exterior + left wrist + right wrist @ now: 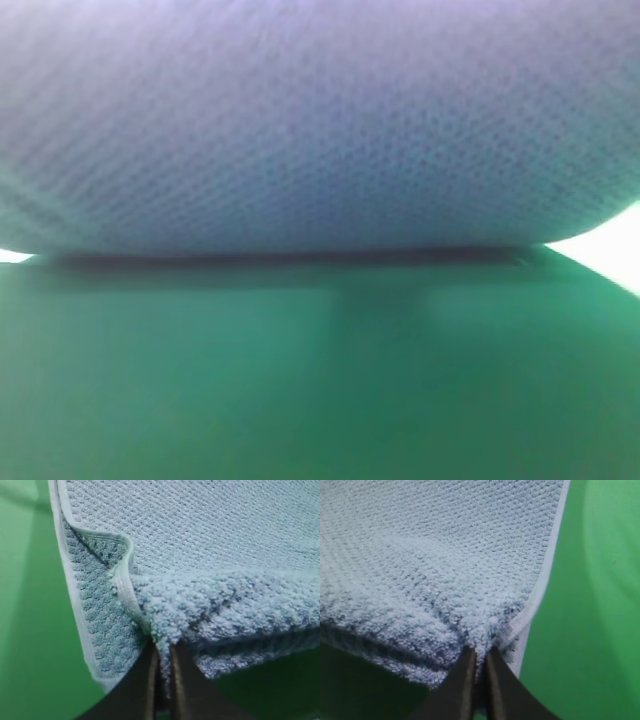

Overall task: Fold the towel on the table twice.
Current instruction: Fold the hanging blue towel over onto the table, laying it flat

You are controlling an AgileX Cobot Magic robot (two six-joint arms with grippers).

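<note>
Count: one towel (pixel 210 555), one desk (pixel 30 630), two claws. Left claw (pixel 164 652) is clenched on the towel near a hemmed corner, dark fingers (pixel 140 690) pressed together with a pinch of pile between them; right claw (pixel 479 652) is likewise clenched on the towel close beside the opposite hemmed edge. Exterior high view shows neither claw: blurred blue-grey cloth fills its upper half, hanging very close to the lens, with a dark band along its lower edge and the green desk beneath. Only the wrist views give detail. Left wrist view shows a thin pale hem running down the cloth's left side and one small corner flap curled over, exposing a darker face. Right wrist view shows the hem down the right side, green desk beyond it. Towel is pale blue-grey, bumpy waffle knit, bunched into a thick doubled roll at both grips, raised off the desk at the gripped edge.
</note>
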